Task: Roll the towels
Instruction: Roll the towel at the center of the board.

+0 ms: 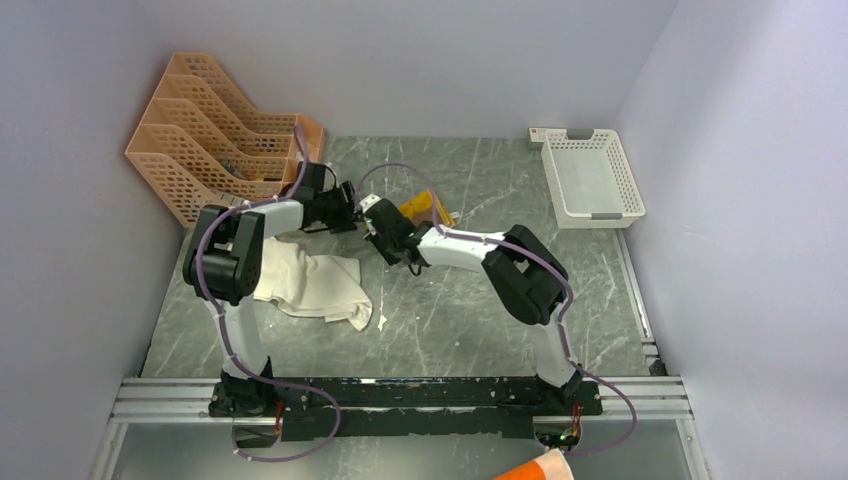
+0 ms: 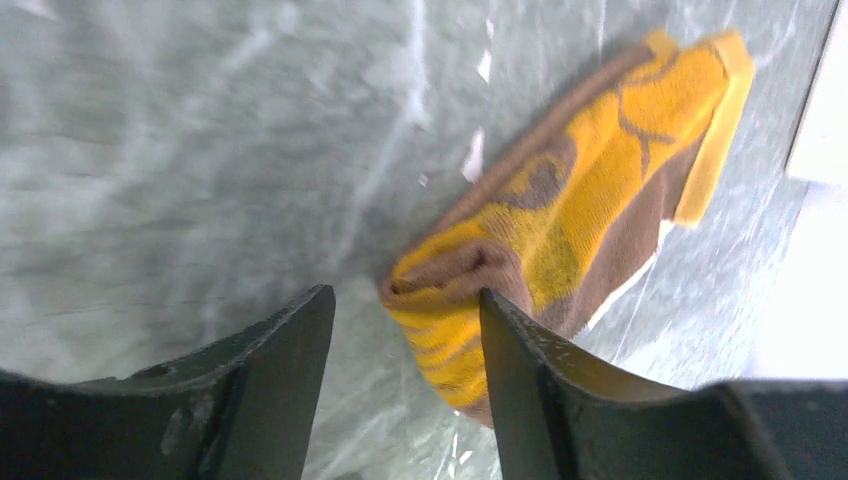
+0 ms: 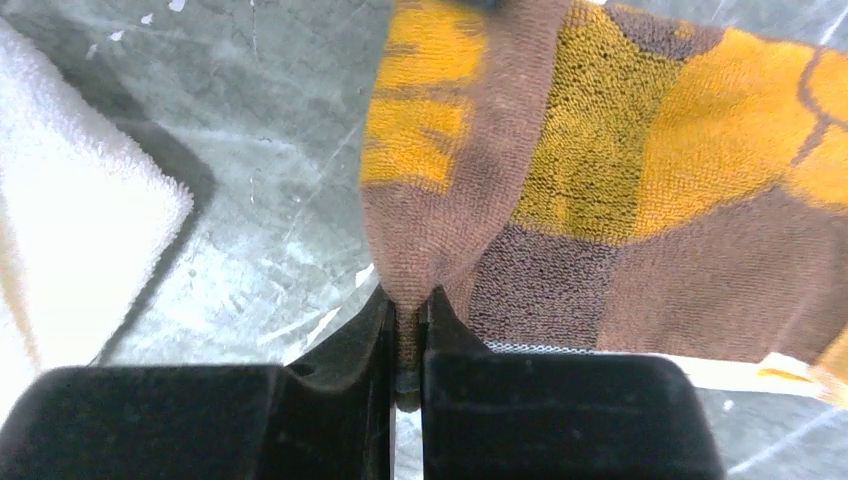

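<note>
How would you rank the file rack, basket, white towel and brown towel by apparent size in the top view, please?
Largest: file rack.
Next: white towel and basket. They look about alike, and the towel is partly hidden, so I won't rank them.
Smallest: brown towel.

— What does your right gripper (image 3: 409, 305) have?
— Its jaws pinch a fold of the brown-and-yellow towel (image 3: 640, 170). Your cream-white towel (image 3: 70, 210) lies at the view's left, apart, on the marbled table (image 3: 270, 180).
</note>
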`<action>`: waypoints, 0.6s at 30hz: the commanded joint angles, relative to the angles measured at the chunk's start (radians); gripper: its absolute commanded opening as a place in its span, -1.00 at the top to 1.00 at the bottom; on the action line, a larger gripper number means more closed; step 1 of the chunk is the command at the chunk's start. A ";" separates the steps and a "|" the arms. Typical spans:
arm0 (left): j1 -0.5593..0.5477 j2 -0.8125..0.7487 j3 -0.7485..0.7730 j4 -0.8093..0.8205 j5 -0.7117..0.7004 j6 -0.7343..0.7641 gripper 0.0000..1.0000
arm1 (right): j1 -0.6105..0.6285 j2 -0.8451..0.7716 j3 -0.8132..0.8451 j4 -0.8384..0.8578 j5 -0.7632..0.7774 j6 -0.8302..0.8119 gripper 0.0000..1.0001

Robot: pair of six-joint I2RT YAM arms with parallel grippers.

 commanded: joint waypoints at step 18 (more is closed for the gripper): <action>-0.045 -0.079 -0.038 0.083 0.091 -0.100 -0.83 | -0.423 -0.004 -0.312 0.650 -1.041 0.737 1.00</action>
